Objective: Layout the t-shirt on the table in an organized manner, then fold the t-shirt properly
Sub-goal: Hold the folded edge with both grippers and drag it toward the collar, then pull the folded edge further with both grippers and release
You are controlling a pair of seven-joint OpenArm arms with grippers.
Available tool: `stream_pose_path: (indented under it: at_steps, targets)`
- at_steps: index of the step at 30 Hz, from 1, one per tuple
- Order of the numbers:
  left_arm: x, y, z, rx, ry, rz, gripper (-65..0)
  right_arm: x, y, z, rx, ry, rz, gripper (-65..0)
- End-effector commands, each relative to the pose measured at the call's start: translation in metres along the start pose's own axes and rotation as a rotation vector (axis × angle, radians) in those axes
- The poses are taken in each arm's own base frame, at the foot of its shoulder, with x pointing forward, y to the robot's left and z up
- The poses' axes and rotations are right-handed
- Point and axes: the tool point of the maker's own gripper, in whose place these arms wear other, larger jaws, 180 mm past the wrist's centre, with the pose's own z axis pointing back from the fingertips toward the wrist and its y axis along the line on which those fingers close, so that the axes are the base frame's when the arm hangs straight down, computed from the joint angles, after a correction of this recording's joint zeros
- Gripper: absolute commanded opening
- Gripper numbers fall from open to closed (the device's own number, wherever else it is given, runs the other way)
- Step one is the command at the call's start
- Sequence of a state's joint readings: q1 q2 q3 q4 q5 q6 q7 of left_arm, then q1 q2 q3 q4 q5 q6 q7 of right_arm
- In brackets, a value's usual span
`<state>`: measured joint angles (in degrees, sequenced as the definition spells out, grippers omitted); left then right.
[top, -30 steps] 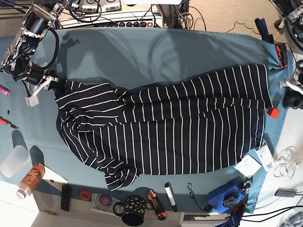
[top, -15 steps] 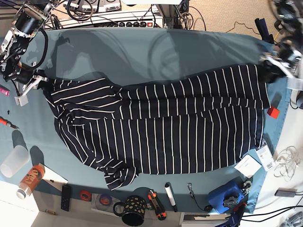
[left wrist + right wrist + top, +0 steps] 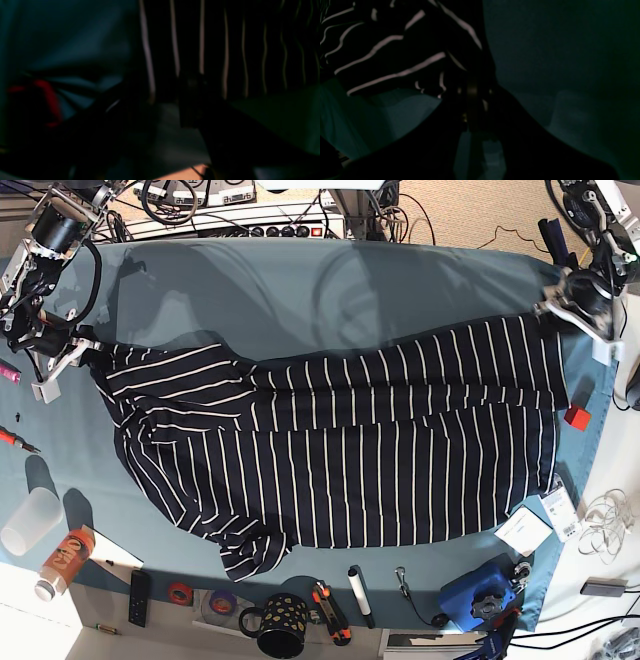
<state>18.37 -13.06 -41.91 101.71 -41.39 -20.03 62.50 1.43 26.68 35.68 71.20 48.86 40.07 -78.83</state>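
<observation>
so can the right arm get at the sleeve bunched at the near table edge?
Probably not right now: the right gripper looks shut on the t-shirt at its far corner, though nothing blocks that sleeve.

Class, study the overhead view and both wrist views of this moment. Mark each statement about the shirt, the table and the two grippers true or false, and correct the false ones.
1. The t-shirt lies spread across the table. True.
2. The t-shirt is already folded into a small square. False: it is stretched out nearly full length, with wrinkles at one end.
3. The right gripper is at a corner of the t-shirt. True: the right wrist view shows striped fabric between its jaws.
4. The left gripper hovers over the middle of the t-shirt. False: it is at the opposite far corner.
5. A spotted mug stands on the t-shirt. False: it stands beyond the table's near edge.
</observation>
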Motion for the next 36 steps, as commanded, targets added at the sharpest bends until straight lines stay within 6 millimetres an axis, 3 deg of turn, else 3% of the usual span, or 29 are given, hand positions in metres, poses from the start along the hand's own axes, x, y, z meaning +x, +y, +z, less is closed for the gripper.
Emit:
stream_pose_path:
  at_steps: [1,7,15,18,22,26,33,36]
  targets:
    - [0.011,-0.003,0.003,-0.012,-0.04,-0.013,-38.3,0.019,-0.007,0.012,-0.027,-0.044,0.024,-65.0]
    - [0.006,0.006,0.001,0.027,-0.03,0.011,-38.3,0.018,-0.007,0.012,-0.028,-0.039,0.024,-65.0]
    - [-0.026,0.008,-0.019,-0.077,0.031,0.164,-40.2,0.017,-0.007,0.012,-0.027,-0.036,0.024,-65.0]
    - [-0.029,0.0,-0.021,-0.13,0.036,0.182,-47.4,0.015,-0.007,0.012,-0.027,-0.026,0.024,-65.0]
    - [-0.028,-0.007,-0.019,-0.172,0.036,0.192,-65.0,0.013,-0.007,0.012,-0.028,-0.015,0.024,-65.0]
    - [-0.028,-0.006,-0.019,-0.169,0.038,0.19,-65.0,0.019,-0.014,0.02,-0.05,-0.019,0.038,-65.0]
    - [-0.021,-0.001,-0.015,-0.168,0.033,0.131,-65.0,0.038,-0.042,0.056,-0.148,-0.008,0.094,-65.0]
    - [-0.019,0.002,-0.013,-0.161,0.035,0.12,-65.0,0.044,-0.043,0.062,-0.147,-0.022,0.101,-65.0]
